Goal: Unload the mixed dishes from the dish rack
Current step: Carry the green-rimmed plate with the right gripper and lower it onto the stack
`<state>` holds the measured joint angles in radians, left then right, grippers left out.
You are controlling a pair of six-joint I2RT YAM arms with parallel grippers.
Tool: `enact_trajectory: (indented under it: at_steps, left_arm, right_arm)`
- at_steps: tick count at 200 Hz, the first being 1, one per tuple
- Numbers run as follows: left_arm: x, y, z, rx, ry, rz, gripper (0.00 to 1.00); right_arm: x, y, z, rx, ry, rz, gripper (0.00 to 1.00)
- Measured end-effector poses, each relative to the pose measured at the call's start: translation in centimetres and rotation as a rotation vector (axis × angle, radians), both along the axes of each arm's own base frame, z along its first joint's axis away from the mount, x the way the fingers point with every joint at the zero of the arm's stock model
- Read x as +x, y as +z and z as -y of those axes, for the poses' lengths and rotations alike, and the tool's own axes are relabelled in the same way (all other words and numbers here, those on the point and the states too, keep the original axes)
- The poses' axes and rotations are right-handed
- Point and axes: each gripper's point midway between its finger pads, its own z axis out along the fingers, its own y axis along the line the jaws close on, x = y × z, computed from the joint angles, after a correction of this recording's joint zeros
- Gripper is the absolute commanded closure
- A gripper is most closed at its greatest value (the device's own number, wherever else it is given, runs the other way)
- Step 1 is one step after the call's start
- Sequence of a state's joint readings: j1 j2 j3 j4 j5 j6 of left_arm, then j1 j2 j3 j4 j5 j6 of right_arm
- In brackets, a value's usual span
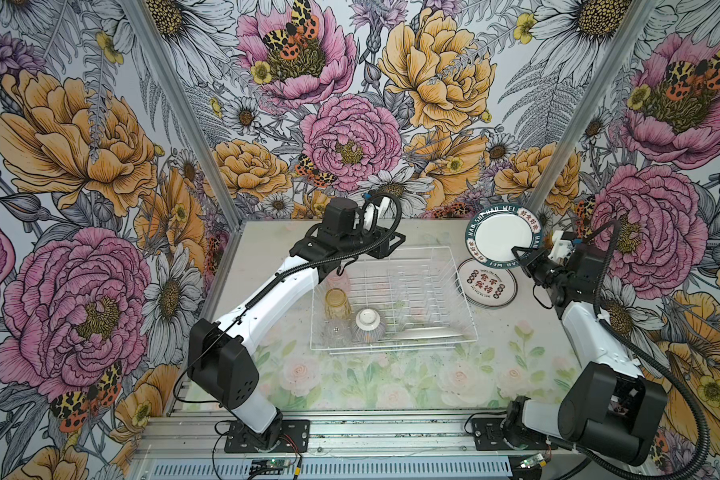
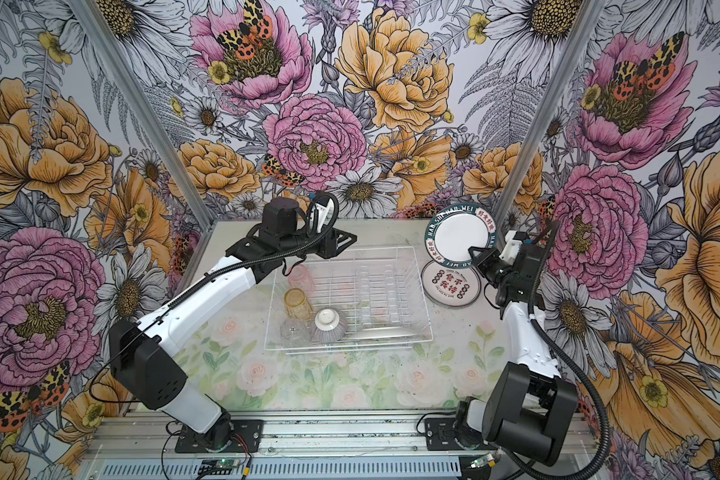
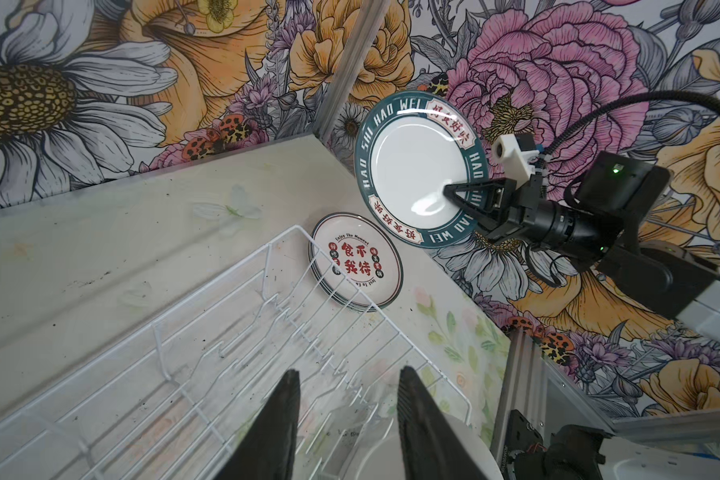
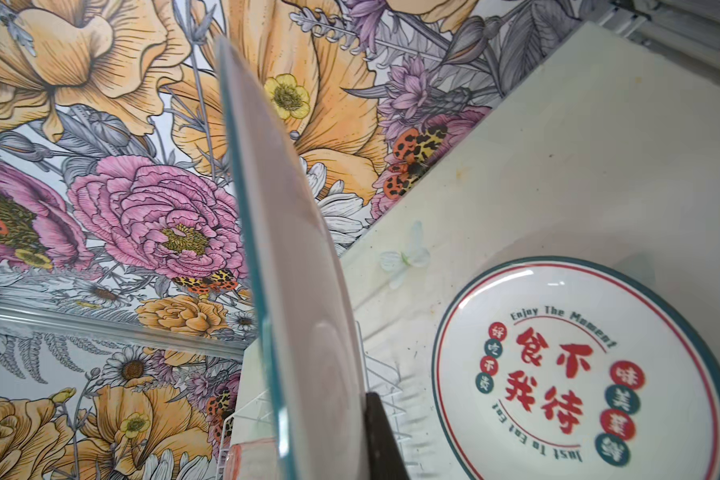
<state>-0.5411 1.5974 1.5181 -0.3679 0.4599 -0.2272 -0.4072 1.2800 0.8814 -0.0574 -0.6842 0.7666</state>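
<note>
**Dish rack** [image 1: 412,286]: 1, white wire, table centre.
**In rack, left end:**
- Tumblers, 3: pink tumbler [image 1: 341,277] at far side, partly hidden by the L arm; amber tumbler [image 1: 337,302] in the middle; clear tumbler [image 1: 335,330] at near side.
- Ribbed grey-purple bowl [image 1: 368,325]: 1, upturned, white foot up, just right of the clear tumbler.

**Out of rack, far right:**
- Teal-rimmed plate [image 1: 500,235]: 1, held tilted, off the table, rim pinched by the right gripper [image 1: 516,252].
- Plate stack [image 1: 487,286]: 1, laid flat just right of the rack; qty not readable.

**Left gripper** [image 3: 348,370]: jaws apart, nothing held, over the middle of the rack's far side.

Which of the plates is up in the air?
The plate with the wide teal lettered rim, pinched by the right fingers; the stack with red characters lies flat on the table.
</note>
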Motion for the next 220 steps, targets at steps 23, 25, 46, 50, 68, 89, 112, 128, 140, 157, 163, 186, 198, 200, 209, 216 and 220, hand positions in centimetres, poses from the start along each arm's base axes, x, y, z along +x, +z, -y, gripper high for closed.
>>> enact_trajectory:
  at_steps: [23,25,46,50,68,89,112,128,140,157,163,186,198,200,209,216,220]
  left_arm:
    - [0.6,-1.5,-1.2,0.042,0.04,-0.015,0.6]
    - [0.7,-1.6,-1.4,0.046,0.044,-0.015,0.6]
    - [0.8,-2.1,-2.1,0.087,0.065,-0.005,0.6]
    - [0.8,-2.1,-2.2,0.092,0.069,-0.002,0.6]
    - [0.4,-1.7,-2.9,0.117,0.084,0.03,0.59]
    - [0.0,-0.6,-3.7,0.137,0.1,0.078,0.59]
    - [0.0,-0.1,-4.1,0.152,0.111,0.111,0.59]
    - [0.0,-0.4,-4.3,0.167,0.113,0.111,0.59]
    - [0.0,-0.5,-4.3,0.173,0.115,0.109,0.59]
    - [0.0,-0.7,-4.4,0.179,0.118,0.104,0.59]
    - [0.0,-0.7,-4.5,0.181,0.119,0.103,0.59]
    - [0.0,-0.8,-4.5,0.184,0.121,0.102,0.59]
    - [0.1,-0.8,-4.5,0.186,0.121,0.105,0.59]
    - [0.1,-0.8,-4.5,0.187,0.121,0.106,0.59]
    - [0.1,-0.8,-4.5,0.189,0.12,0.108,0.59]
    - [0.1,-0.8,-4.5,0.19,0.12,0.108,0.59]
    - [0.1,-0.8,-4.5,0.192,0.118,0.11,0.59]
  right_arm:
    - [-0.9,-3.2,0.5,0.012,-0.025,-0.085,1.0]
    - [-1.0,-3.5,0.5,0.013,-0.027,-0.093,1.0]
    - [-1.6,-5.3,0.9,0.011,-0.042,-0.148,1.0]
    - [-1.7,-5.5,0.9,0.011,-0.045,-0.154,1.0]
    - [-1.8,-6.1,1.1,0.003,-0.052,-0.171,1.0]
    - [-1.9,-6.7,1.2,-0.001,-0.054,-0.185,1.0]
    - [-2.3,-8.2,1.1,0.004,-0.051,-0.22,1.0]
    - [-2.5,-9.8,1.1,0.016,-0.053,-0.264,1.0]
    - [-2.7,-11.0,1.1,0.025,-0.058,-0.299,1.0]
    - [-3.0,-12.1,1.1,0.034,-0.064,-0.338,1.0]
    - [-3.0,-12.4,1.2,0.036,-0.066,-0.345,1.0]
    - [-3.0,-12.9,1.3,0.038,-0.07,-0.362,1.0]
    - [-3.0,-13.3,1.3,0.041,-0.071,-0.371,1.0]
    - [-3.0,-13.3,1.3,0.041,-0.071,-0.373,1.0]
    - [-3.0,-13.6,1.3,0.045,-0.071,-0.381,1.0]
    - [-3.0,-13.8,1.3,0.048,-0.07,-0.387,1.0]
    - [-3.0,-14.0,1.3,0.05,-0.07,-0.392,1.0]
